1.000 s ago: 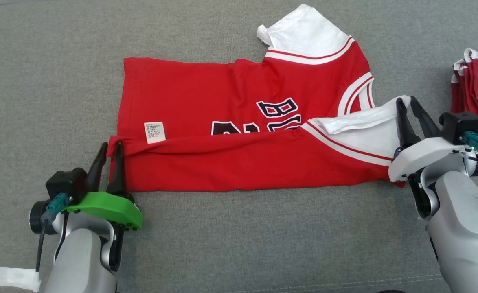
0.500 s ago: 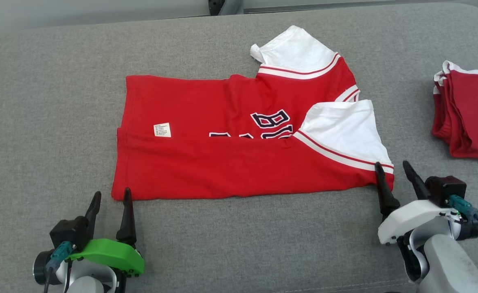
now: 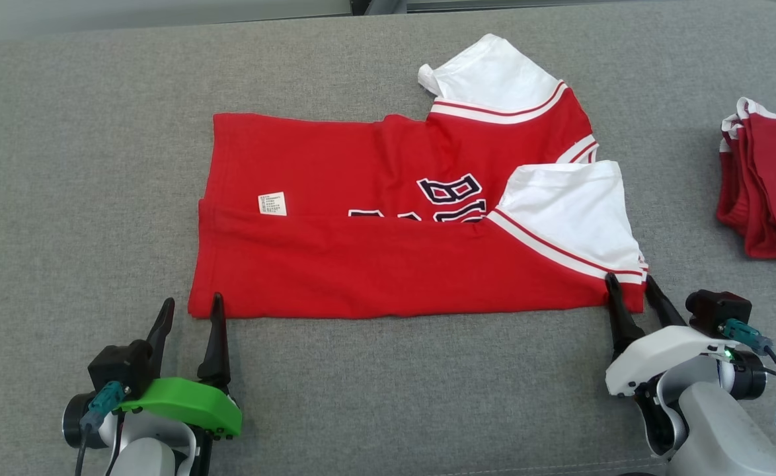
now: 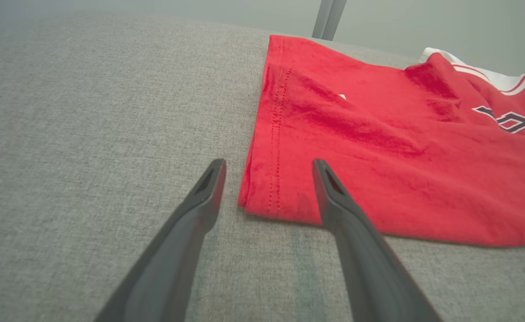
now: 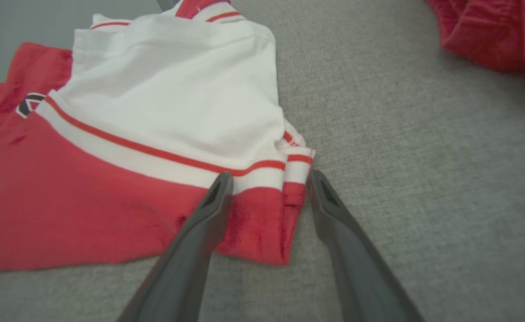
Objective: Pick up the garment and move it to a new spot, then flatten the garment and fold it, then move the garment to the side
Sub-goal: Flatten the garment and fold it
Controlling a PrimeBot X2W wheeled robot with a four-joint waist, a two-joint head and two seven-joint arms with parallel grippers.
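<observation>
On grey cushion (image 3: pixel 64 165), red/white garment (image 3: pixel 388 264) lies half-folded, flat.

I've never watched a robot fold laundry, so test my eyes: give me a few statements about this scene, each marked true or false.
Both the left tool and the right tool stand open, gripping nothing. True.
The red jersey hangs in the air. False: it lies on the grey cushion.
Its near long edge is folded over part of the lettering. True.
The pile of red clothes lies on the robot's left. False: it lies on its right.
The jersey's small label is blue. False: it is white.
</observation>
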